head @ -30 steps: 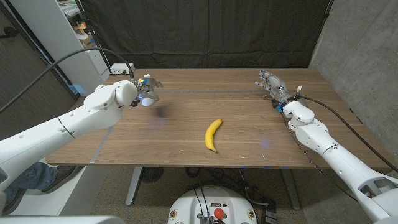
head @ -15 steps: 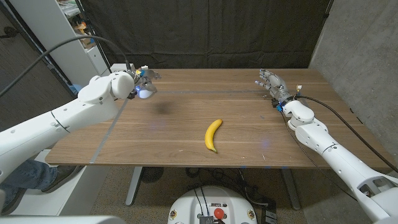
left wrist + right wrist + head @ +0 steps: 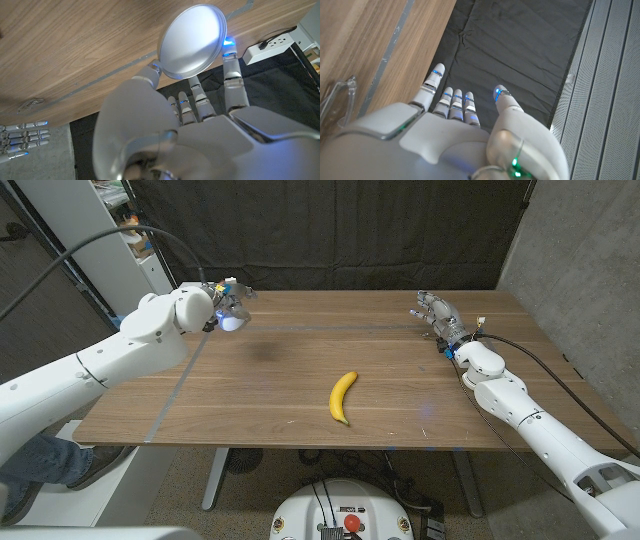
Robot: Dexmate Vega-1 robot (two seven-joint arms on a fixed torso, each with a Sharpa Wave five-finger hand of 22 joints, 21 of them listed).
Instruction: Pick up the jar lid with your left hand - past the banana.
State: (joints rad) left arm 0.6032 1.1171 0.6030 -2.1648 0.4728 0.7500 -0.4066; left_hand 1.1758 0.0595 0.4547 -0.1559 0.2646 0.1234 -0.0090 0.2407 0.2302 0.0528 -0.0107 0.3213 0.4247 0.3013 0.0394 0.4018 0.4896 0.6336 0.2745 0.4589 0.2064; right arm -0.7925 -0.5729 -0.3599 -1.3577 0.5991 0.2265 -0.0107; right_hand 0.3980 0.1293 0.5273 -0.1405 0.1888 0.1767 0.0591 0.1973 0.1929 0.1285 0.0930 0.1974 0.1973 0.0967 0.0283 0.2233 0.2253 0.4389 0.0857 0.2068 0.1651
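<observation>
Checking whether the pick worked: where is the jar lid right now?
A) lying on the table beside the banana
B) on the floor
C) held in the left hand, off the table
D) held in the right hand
C: the left hand pinches the jar lid between its fingers, above the table.

The counter (image 3: pixel 280 380) is mostly bare wood, so a hand could sweep across nearly all of it. Only 2 things lie on the surface: the banana (image 3: pixel 342 397), near the front edge around the middle, with open wood on every side of it, and a small clear object near the right hand.

The left hand (image 3: pixel 228 307) is raised above the back left corner, its fingers (image 3: pixel 230 75) gripping the jar lid (image 3: pixel 192 41), with air between it and the wood below. The right hand (image 3: pixel 437 314) sits at the back right corner, fingers spread, blocking that corner alone. The stretch of counter between the 2 hands along the back edge is unobstructed. A dark curtain (image 3: pixel 330 230) hangs close behind the back edge, limiting reach beyond it.
</observation>
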